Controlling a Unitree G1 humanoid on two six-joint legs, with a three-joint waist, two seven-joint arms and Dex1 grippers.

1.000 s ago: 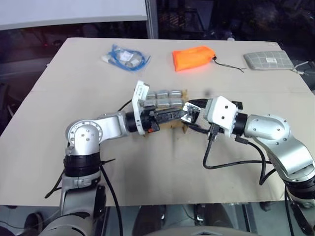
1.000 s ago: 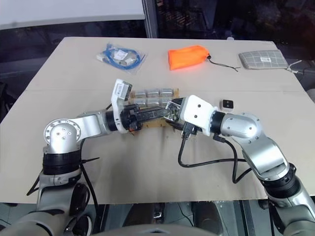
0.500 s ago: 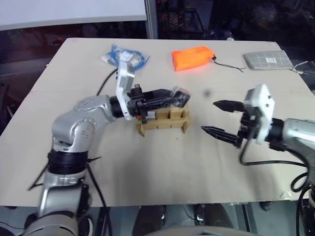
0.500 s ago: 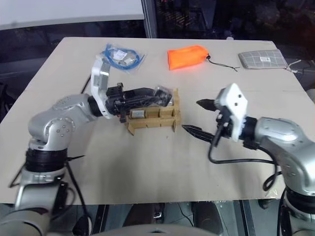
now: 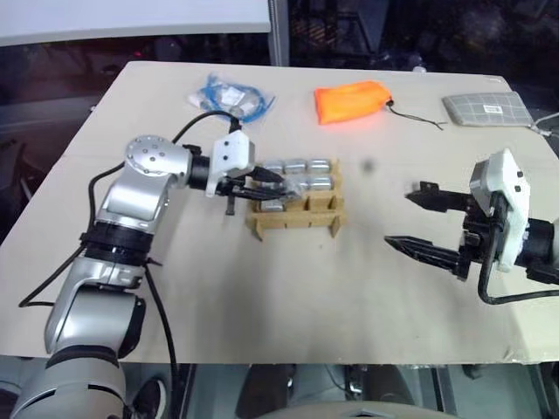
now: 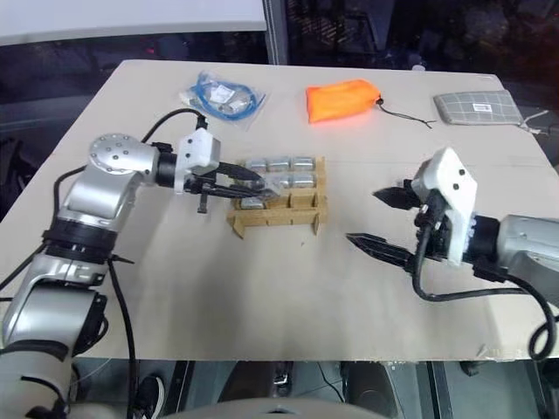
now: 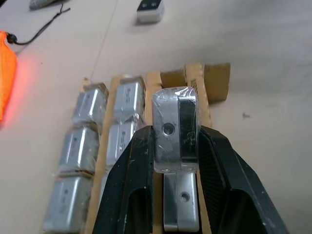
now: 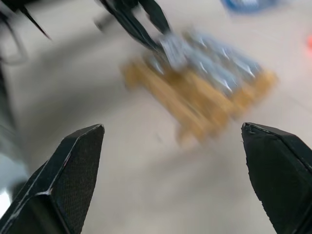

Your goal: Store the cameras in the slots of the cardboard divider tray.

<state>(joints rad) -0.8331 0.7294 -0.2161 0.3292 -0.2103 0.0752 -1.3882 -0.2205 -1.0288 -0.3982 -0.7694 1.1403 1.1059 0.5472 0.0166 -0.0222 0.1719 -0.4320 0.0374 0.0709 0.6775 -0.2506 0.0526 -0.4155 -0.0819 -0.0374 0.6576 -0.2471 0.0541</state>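
Note:
The cardboard divider tray [image 5: 297, 223] stands mid-table. Silver-grey cameras [image 5: 298, 166] fill its two far rows, and one more [image 7: 181, 209] lies in the near row. My left gripper [image 7: 175, 134] is shut on another plastic-wrapped camera [image 7: 168, 122] and holds it just above the tray's near row, on its left side [image 6: 253, 179]. A further camera [image 7: 149, 9] with a black face lies loose on the table to the right of the tray. My right gripper [image 5: 400, 219] hangs to the right of the tray, open and holding nothing.
An orange fabric bag [image 5: 354, 100] with a cord, a clear packet of blue cable [image 5: 231, 96] and a grey checked pouch [image 5: 486, 108] lie along the far side of the table. Bare tabletop [image 5: 288, 297] runs from the tray to the near edge.
The two grippers met at the tray's front; the right one opened and drew back to the right. The left gripper, rolled over, now holds the camera above the tray's left side.

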